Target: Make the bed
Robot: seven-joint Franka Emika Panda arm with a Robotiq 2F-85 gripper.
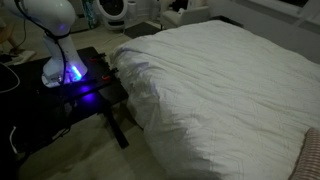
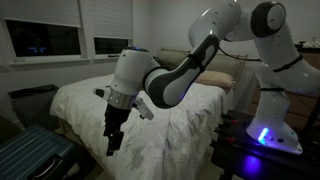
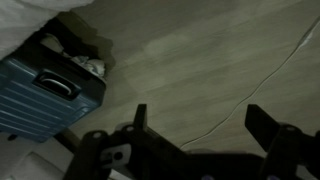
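Note:
The bed (image 1: 230, 90) is very large, with a white wrinkled duvet; it fills most of an exterior view and also shows in an exterior view (image 2: 190, 125) behind the arm. A fold of duvet hangs at the corner near the black table (image 1: 140, 85). My gripper (image 2: 113, 142) hangs off the foot end of the bed, pointing down toward the floor, beside the duvet's edge. In the wrist view the gripper (image 3: 200, 125) is open and empty, with only the floor and a thin white cable between its fingers. A white duvet edge shows at the top left of the wrist view (image 3: 30, 20).
A blue suitcase (image 3: 45, 90) lies on the floor by the bed; it also shows in an exterior view (image 2: 35, 155). A thin white cable (image 3: 270, 75) runs across the floor. The robot base with a blue light stands on a small black table (image 1: 60, 100).

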